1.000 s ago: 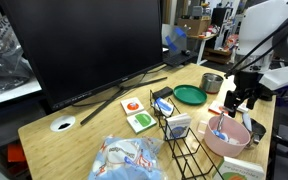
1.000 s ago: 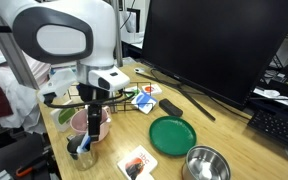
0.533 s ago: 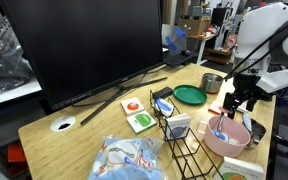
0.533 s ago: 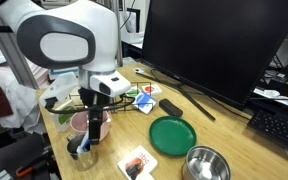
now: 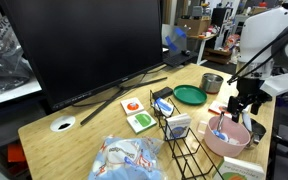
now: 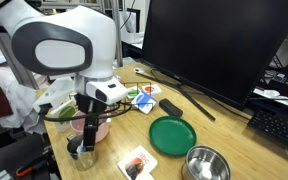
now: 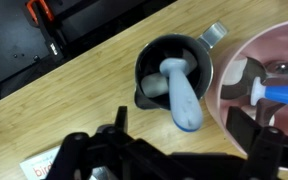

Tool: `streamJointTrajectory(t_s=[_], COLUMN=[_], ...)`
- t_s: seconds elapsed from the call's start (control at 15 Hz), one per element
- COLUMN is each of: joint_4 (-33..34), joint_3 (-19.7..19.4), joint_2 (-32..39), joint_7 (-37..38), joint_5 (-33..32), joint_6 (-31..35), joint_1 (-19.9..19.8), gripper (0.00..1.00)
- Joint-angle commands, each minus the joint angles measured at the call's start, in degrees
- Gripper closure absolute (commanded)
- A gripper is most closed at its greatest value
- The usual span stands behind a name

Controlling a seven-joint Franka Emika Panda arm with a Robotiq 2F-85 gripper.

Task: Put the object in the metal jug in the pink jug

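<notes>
The gripper (image 7: 169,150) hangs above the metal jug (image 7: 154,62), its fingers spread apart and empty. A pale grey-blue spoon-like object (image 7: 182,95) lies inside that jug, just left of the pink jug (image 7: 284,45) in the wrist view.

In my wrist view the metal jug (image 7: 154,60) stands on the bench (image 7: 54,95), just left of the pink jug (image 7: 279,45). An object (image 7: 182,100) lies in it, leaning over its rim. In an exterior view, a plate (image 6: 172,133) lies between the pink jug (image 6: 100,128) and a second cup (image 6: 206,165).
</notes>
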Motion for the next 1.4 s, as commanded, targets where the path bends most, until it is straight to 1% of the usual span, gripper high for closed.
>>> streamJointTrajectory(t_s=[0.0, 0.13, 0.2, 0.27, 0.47, 0.73, 0.87, 0.93, 1.33], joint_4=[-0.83, -0.88, -0.88, -0.9, -0.92, -0.92, -1.0, -1.07, -1.26], joint_3=[-0.25, -0.29, -0.3, -0.28, -0.23, -0.1, -0.02, -0.02, 0.0], joint_2=[-0.61, -0.65, -0.66, -0.67, -0.64, -0.89, -1.13, -1.14, -1.4], joint_7=[-0.1, -0.46, -0.53, -0.55, -0.61, -0.72, -0.72, -0.71, -0.65], joint_5=[0.82, 1.32, 1.5, 1.64, 2.0, 2.38, 2.35, 2.29, 2.08], joint_6=[1.02, 0.97, 0.99, 1.01, 0.97, 0.78, 0.74, 0.75, 0.78], joint_1=[0.07, 0.18, 0.22, 0.26, 0.4, 0.6, 0.68, 0.69, 0.65], gripper=[0.01, 0.26, 0.29, 0.35, 0.57, 0.83, 0.97, 0.93, 0.93])
